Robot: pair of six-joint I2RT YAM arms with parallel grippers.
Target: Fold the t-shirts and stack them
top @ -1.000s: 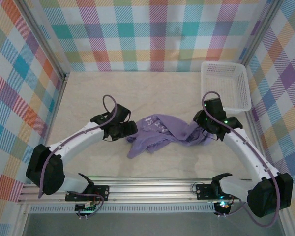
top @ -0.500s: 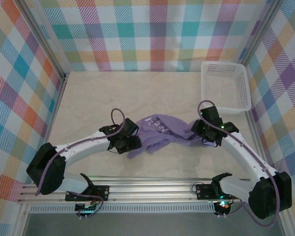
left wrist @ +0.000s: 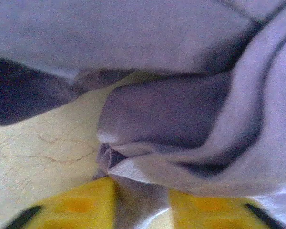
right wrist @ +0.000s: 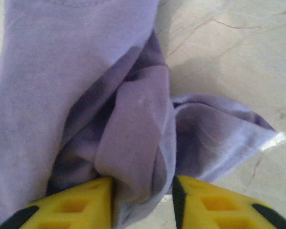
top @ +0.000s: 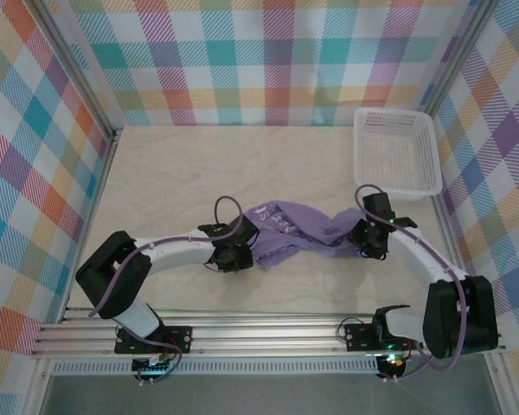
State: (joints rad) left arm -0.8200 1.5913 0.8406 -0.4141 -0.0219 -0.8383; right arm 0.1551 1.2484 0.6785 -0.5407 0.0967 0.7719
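Watching both arms, I am seeing them come down over the last second onto the two ends of the printed lavender-purple short-sleeved t-shirt (top: 298, 232) of thin soft cloth, their jaws narrowing as they arrive. The left gripper (top: 240, 252) is now grasping a fold at the end of the t-shirt farthest from the white plastic lattice basket (top: 432, 164), with cloth filling the gap between its yellow fingers (left wrist: 81, 207). The right gripper (top: 360, 235) is pinching a bunched ridge at the end nearest the basket, pressed between its own fingers (right wrist: 205, 202). The t-shirt is lying crumpled on the pale marbled table (top: 173, 173), nearer to me than the basket and apart from it. I am judging that both holds are now set, so the spreading can begin; no folding is done yet. The left arm is stretching long and low toward the basket's side, and the right arm is curling in from nearer me than the basket, its wrist pointing away from it.
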